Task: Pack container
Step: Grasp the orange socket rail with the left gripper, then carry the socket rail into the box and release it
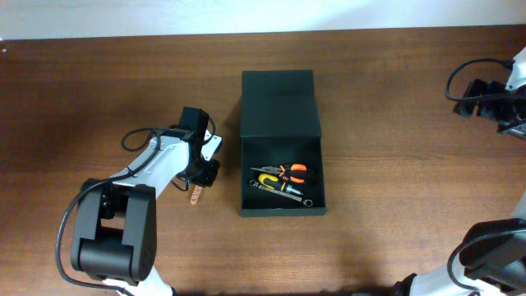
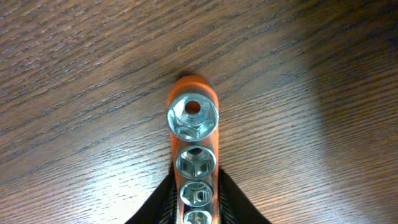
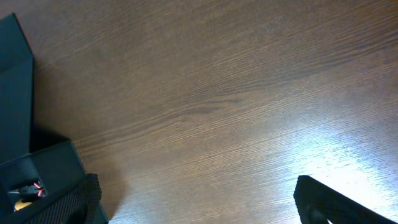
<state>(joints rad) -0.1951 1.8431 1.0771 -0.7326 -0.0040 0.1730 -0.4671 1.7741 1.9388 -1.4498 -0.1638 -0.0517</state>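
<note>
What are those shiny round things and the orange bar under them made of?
The sockets look like polished steel: silvery, with bright reflections. The orange rail holding them looks like smooth plastic, though painted metal is possible.

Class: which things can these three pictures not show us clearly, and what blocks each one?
Socket rail: lower end cut off by the bottom edge in the left wrist view; overhead, the left tool covers most of it.
Container: mostly cut off by the left edge in the right wrist view.
Yellow-handled item beside the pliers: too small overhead to identify.
</note>
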